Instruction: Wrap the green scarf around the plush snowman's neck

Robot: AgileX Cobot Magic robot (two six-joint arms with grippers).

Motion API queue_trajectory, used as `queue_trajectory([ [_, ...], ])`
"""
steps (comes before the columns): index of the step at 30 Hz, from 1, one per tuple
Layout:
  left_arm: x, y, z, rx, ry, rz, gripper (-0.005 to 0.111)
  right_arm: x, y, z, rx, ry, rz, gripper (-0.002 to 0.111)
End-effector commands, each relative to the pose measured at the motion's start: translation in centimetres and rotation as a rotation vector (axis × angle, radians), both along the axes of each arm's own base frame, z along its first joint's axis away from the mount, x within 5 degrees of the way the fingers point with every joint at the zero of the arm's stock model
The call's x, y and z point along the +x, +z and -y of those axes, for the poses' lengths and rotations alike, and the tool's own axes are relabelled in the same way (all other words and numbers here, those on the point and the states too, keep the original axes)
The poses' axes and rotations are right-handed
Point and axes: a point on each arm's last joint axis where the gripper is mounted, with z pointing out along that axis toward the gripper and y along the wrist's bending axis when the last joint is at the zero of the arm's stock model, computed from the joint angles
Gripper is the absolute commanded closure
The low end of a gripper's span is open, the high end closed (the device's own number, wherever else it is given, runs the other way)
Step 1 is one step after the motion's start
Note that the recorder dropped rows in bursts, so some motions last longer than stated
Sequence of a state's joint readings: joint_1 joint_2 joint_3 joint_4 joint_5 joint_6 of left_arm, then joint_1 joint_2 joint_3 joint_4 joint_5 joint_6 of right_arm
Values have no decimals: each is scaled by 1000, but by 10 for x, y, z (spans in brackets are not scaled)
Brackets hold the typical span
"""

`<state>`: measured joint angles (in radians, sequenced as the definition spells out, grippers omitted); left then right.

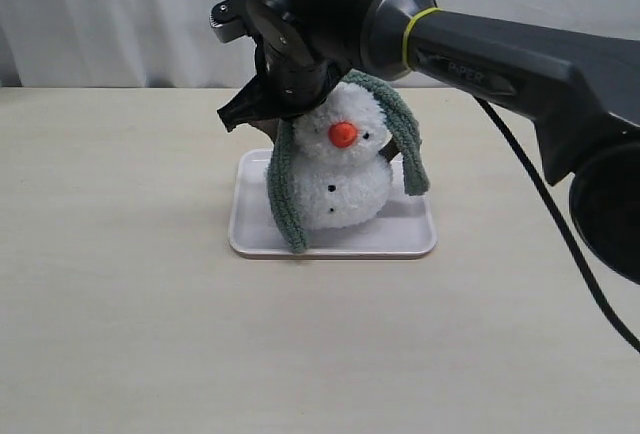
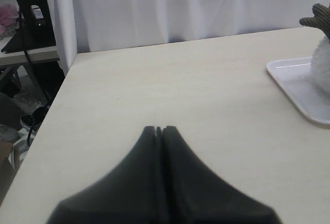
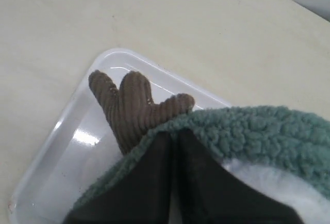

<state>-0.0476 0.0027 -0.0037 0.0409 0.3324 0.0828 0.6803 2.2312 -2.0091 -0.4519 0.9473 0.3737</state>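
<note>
The plush snowman sits upright on a white tray. The green scarf is draped over the back of its head, and one end hangs down each side of the body. My right gripper reaches across to the snowman's right side, at the top of the hanging end there. In the right wrist view this gripper is shut, tips buried in the scarf's edge beside a brown twig arm. The neck is hidden. My left gripper is shut and empty, above bare table.
The left wrist view catches the tray's corner and a bit of the snowman at its far side. A white curtain hangs behind the table. The table's edge and dark clutter beyond it also appear in that view.
</note>
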Motion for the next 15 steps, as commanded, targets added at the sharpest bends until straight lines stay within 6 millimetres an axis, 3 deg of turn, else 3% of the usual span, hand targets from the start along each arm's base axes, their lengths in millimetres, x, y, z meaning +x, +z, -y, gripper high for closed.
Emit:
queue_trajectory([
  [1,0,0,0,-2,0,9,107,2,-5,2,-33,20,-15,104],
  [5,0,0,0,-2,0,9,107,2,-13,2,-78,48,-39,104],
  [7,0,0,0,-2,0,9,107,3,-6,2,-73,50,-19,104],
  [12,0,0,0,-2,0,9,107,-7,54,6,19,91,68,83],
  [15,0,0,0,-2,0,9,107,-7,80,28,34,44,94,78],
])
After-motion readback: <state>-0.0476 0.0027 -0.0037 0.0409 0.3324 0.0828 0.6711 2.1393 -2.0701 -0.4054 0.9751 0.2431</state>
